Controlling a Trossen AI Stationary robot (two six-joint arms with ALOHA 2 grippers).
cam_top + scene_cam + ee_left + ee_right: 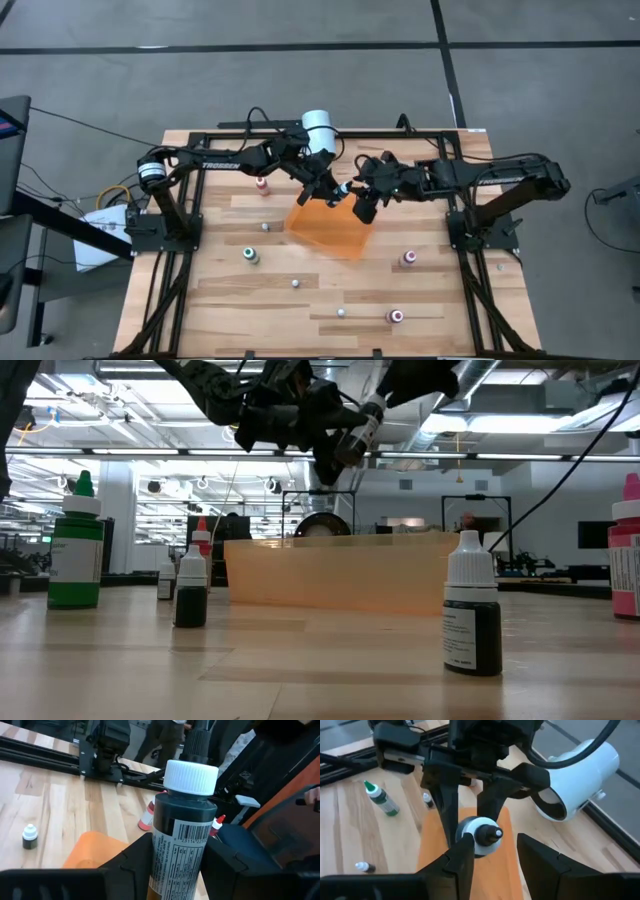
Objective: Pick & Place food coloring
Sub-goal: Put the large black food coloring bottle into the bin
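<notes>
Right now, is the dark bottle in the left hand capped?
Capped: a white cap sits on the dark labelled bottle clamped in the left hand.

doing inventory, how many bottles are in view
8: one in the left gripper over the sheet; red and a tiny one left of it; green, two tiny, two pink nearer. Some may hide.

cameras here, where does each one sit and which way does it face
High view: above the table, looking straight down; both arms meet over the orange sheet.
Low view: at table-top height, looking level across; the arms hang in from above, beyond a dark bottle.
Left wrist view: on the left arm, looking past its fingers at the white-capped bottle they hold.
Right wrist view: on the right arm, facing that bottle's cap, its own fingers either side.
Shared: both wrist views show this bottle.
</notes>
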